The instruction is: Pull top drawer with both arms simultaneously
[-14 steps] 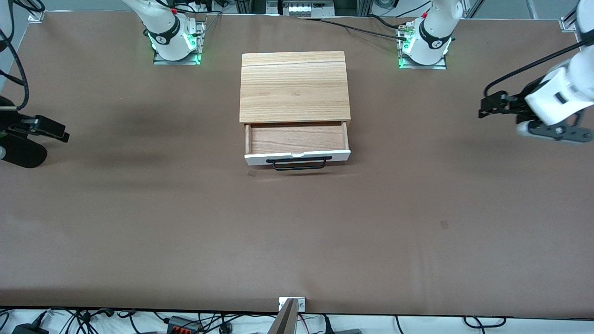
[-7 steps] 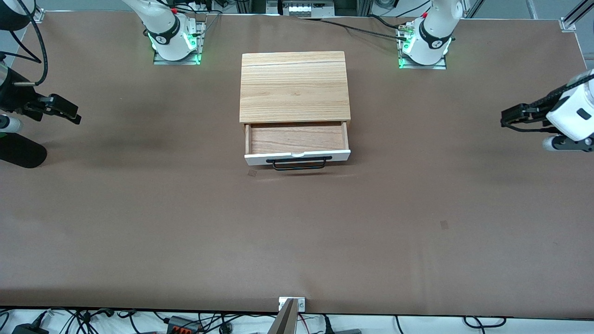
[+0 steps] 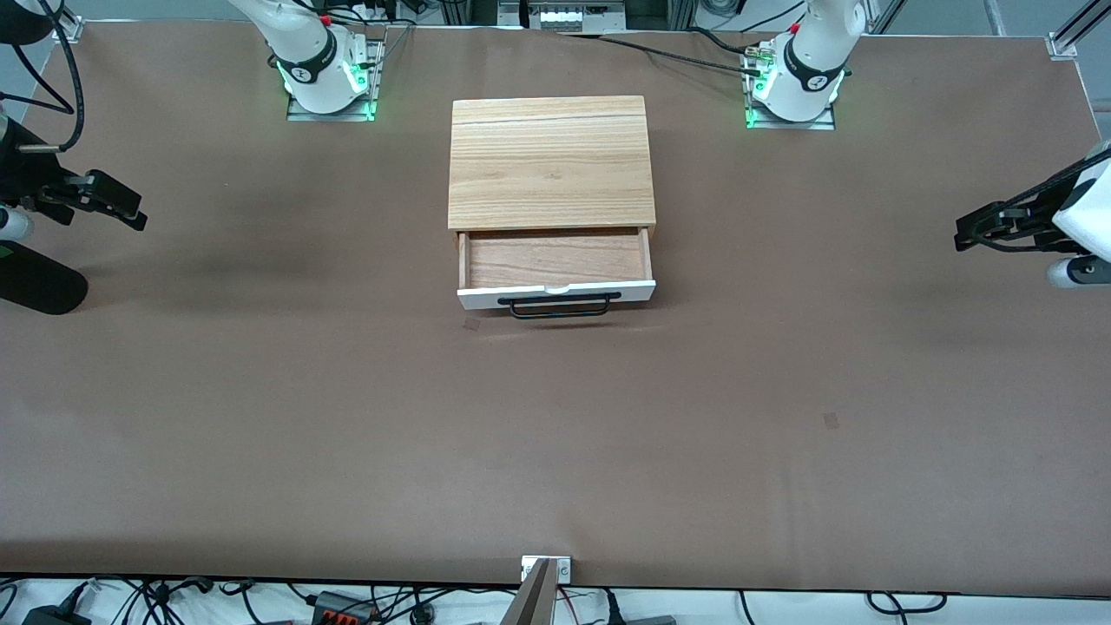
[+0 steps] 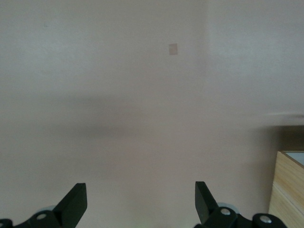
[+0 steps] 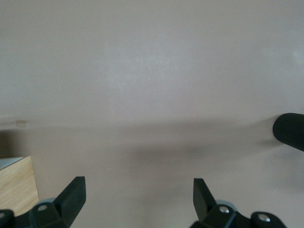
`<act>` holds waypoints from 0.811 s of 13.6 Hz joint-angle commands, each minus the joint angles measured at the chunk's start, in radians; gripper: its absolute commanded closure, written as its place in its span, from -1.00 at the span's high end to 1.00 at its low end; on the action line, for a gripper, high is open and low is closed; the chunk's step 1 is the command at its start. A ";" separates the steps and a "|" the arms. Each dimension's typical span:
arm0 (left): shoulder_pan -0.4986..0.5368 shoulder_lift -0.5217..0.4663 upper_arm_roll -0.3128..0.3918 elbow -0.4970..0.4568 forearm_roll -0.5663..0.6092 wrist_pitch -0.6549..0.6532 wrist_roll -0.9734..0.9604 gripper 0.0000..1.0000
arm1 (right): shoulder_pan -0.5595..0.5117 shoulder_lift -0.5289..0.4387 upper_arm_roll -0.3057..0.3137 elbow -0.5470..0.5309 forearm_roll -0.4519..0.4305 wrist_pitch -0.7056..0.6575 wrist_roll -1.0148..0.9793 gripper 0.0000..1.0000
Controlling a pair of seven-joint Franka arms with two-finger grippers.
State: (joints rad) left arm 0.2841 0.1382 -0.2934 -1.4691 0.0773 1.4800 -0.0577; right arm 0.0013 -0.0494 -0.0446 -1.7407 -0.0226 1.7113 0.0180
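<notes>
The top drawer (image 3: 555, 260) stands pulled out of the cabinet (image 3: 550, 161), its light-wood inside showing. Its white front panel (image 3: 555, 293) carries a long black bar handle (image 3: 560, 306). My left gripper (image 3: 965, 238) hangs open and empty over the table at the left arm's end, well apart from the drawer. The left wrist view shows it (image 4: 139, 205) wide open over bare table. My right gripper (image 3: 132, 213) hangs open and empty over the right arm's end. In the right wrist view it (image 5: 138, 197) is also wide open.
A black rounded object (image 3: 39, 291) lies at the right arm's end of the table and shows in the right wrist view (image 5: 289, 130). A cabinet corner shows in the left wrist view (image 4: 287, 190) and the right wrist view (image 5: 16, 190). Small tape marks (image 3: 831, 421) dot the brown table.
The left gripper has drawn away from the cabinet toward its own end of the table. The drawer has not moved.
</notes>
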 commanded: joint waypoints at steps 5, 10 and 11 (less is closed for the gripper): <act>-0.219 -0.147 0.234 -0.172 -0.048 0.069 -0.024 1.00 | 0.006 -0.017 0.012 -0.016 -0.016 0.002 -0.016 1.00; -0.232 -0.140 0.255 -0.162 -0.047 0.063 -0.021 1.00 | 0.005 -0.014 0.012 -0.016 -0.016 -0.005 -0.044 1.00; -0.235 -0.141 0.255 -0.160 -0.047 0.062 -0.014 1.00 | 0.005 -0.013 0.012 -0.016 -0.013 -0.007 -0.044 1.00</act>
State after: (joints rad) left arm 0.0688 0.0234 -0.0521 -1.6022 0.0419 1.5323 -0.0744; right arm 0.0067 -0.0491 -0.0350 -1.7441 -0.0230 1.7095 -0.0102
